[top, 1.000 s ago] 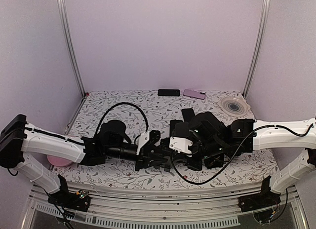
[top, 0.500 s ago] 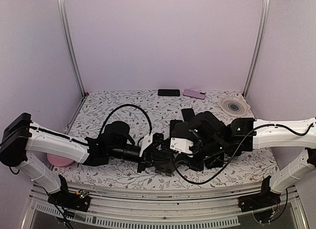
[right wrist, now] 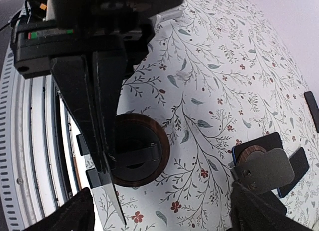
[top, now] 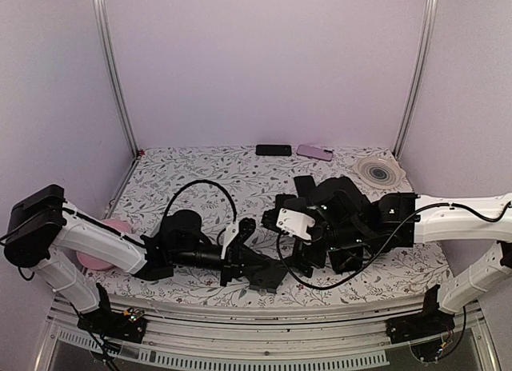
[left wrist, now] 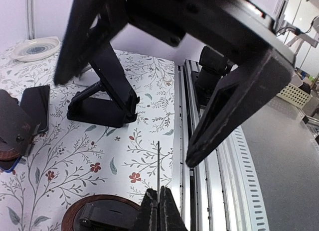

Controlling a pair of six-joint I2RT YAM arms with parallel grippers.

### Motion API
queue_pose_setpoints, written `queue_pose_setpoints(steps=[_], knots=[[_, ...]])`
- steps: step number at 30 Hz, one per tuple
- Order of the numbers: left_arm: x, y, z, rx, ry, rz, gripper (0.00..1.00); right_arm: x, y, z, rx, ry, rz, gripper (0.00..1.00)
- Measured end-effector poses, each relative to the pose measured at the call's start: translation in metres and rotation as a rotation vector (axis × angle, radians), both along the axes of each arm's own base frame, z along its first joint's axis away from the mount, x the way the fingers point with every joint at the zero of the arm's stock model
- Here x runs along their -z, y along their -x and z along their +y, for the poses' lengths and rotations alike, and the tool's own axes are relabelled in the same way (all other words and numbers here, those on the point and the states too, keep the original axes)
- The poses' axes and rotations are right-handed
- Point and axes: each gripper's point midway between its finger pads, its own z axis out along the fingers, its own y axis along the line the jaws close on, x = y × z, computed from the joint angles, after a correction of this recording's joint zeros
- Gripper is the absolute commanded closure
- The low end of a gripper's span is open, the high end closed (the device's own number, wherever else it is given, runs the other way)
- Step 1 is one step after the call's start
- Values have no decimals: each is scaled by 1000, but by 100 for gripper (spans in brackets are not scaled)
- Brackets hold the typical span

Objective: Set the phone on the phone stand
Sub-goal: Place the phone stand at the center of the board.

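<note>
A thin dark plate shows edge-on sticking out of my left gripper (left wrist: pixel 159 191), whose jaws are shut on it. In the right wrist view the plate (right wrist: pixel 110 203) hangs over a round wood-rimmed black base (right wrist: pixel 137 149) near the table's front edge. My right gripper (right wrist: pixel 159 216) is open with nothing between its fingers. It hangs just above and beyond the left gripper (top: pixel 248 267), its fingers (left wrist: pixel 234 106) spread either side of the plate. A black folding phone stand (left wrist: pixel 102 99) stands on the floral cloth beyond.
Another wood-based holder with a dark panel (right wrist: pixel 261 169) sits to the right. A patterned plate (top: pixel 382 171), a pink slab (top: pixel 314 153) and a black bar (top: pixel 274 149) lie along the back. A pink bowl (top: pixel 100 243) is front left. The metal front rail (left wrist: pixel 209 191) runs close by.
The left gripper shut on the plate. The right gripper went from shut to open and let the plate go.
</note>
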Motion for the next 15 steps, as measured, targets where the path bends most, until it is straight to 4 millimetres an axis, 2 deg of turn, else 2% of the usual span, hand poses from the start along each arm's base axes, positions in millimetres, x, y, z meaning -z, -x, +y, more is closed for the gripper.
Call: queue_pose_setpoints(steps=[4,8,15], knots=[[11,-4,4,-19,21,58,100,-15,-17,-8,82,-46,-70,1],[17,-13,3,-40,58,111,100,-34,-45,-24,228,-113,-145,1],[31,-30,9,-83,155,234,100,-54,-85,-46,458,-224,-162,1]])
